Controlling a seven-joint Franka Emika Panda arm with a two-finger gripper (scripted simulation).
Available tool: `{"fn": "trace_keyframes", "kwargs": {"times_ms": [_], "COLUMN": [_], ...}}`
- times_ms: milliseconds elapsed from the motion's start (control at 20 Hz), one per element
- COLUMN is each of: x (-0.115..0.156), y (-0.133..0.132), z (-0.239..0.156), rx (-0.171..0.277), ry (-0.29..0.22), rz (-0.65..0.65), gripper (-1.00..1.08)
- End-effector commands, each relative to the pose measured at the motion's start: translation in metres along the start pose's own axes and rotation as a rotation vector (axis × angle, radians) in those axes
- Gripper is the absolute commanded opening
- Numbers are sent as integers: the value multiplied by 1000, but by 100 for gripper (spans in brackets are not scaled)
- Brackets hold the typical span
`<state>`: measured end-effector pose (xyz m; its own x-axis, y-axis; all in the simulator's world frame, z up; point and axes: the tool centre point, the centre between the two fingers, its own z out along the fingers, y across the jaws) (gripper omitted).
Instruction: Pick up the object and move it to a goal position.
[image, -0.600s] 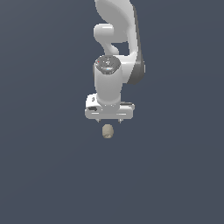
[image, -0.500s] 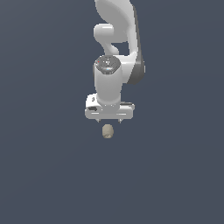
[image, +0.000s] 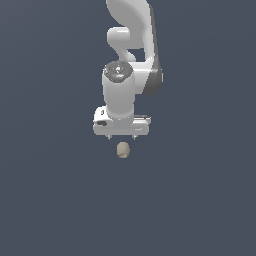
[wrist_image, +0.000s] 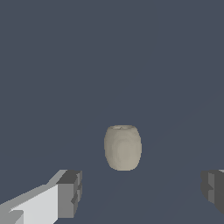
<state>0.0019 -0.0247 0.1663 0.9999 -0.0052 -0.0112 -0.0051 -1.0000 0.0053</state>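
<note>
A small beige egg-shaped object (image: 123, 150) (wrist_image: 123, 147) rests on the plain dark surface (image: 200, 200) just in front of and below the white gripper (image: 121, 136) (wrist_image: 142, 192), whose fingers (wrist_image: 69, 192) stand wide apart and touch nothing, with the arm (image: 131, 45) rising behind it.

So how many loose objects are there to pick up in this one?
1: a beige egg-shaped object just beyond the open fingers, untouched. None other visible, though the arm could hide some.
</note>
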Motion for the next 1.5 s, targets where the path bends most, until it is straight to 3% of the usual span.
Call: {"fn": "trace_keyframes", "kwargs": {"times_ms": [0,350,950,1450], "x": [0,-1,-12,-14], "y": [2,1,-1,-1], "z": [-2,10,69,80], "rx": [0,0,4,5], "ry": [1,2,10,10], "rz": [-2,-8,-40,-42], "gripper": [100,100,100,100]}}
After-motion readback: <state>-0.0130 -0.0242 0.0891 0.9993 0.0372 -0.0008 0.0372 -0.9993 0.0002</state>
